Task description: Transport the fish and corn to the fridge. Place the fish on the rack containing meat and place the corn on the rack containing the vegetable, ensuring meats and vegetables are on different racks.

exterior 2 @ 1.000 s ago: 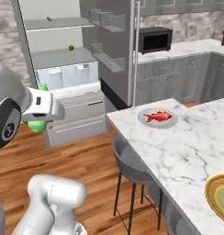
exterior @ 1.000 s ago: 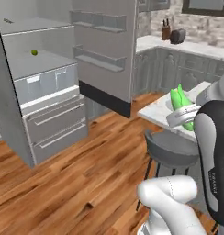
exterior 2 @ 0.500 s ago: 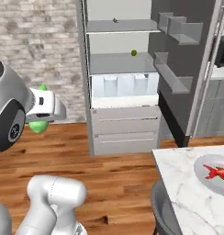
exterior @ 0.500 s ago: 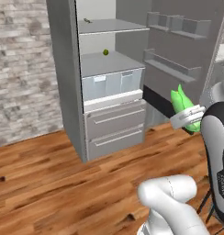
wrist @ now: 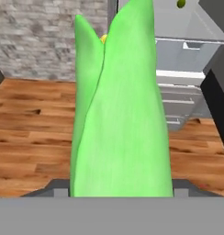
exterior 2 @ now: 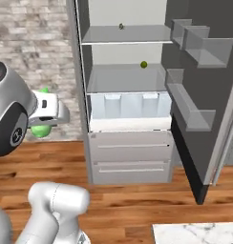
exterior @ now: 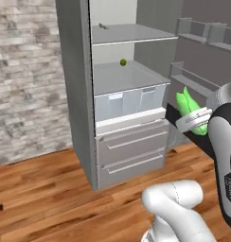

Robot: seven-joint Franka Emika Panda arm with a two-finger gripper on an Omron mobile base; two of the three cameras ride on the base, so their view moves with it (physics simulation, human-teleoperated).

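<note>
1. Left base view: the corn (exterior: 189, 110) sits pinched in the gripper (exterior: 193, 119), held in the air before the open fridge (exterior: 75, 94)
2. Right base view: the vegetable (exterior 2: 143, 64) hangs in the gripper at the left
3. Hand view: the husk looks light, stiff and smooth; a mid-cob hold suits it

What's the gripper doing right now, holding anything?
Gripper: closed on the corn, carried in front of the open fridge.
</note>
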